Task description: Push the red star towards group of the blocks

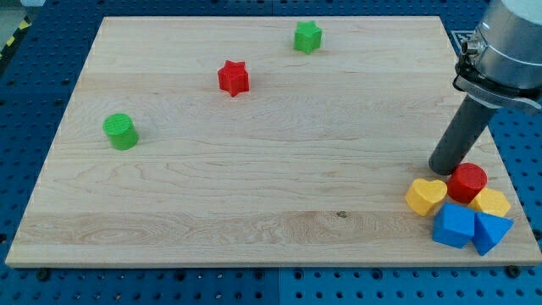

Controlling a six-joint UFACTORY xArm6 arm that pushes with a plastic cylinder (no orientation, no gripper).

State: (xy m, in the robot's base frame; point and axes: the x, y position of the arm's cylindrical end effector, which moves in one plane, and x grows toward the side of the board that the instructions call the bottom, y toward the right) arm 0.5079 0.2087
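The red star (233, 78) lies on the wooden board (254, 186) in the upper middle-left. A group of blocks sits at the view's bottom right: a yellow heart (425, 196), a red cylinder (467, 182), a yellow block (492, 203), a blue block (455, 225) and a blue triangular block (491, 231). My tip (444, 169) rests on the board just above the yellow heart and left of the red cylinder, far to the right of the red star.
A green star (308, 36) lies near the board's top edge, right of the red star. A green cylinder (120, 131) stands at the left. The board lies on a blue perforated table (34, 93).
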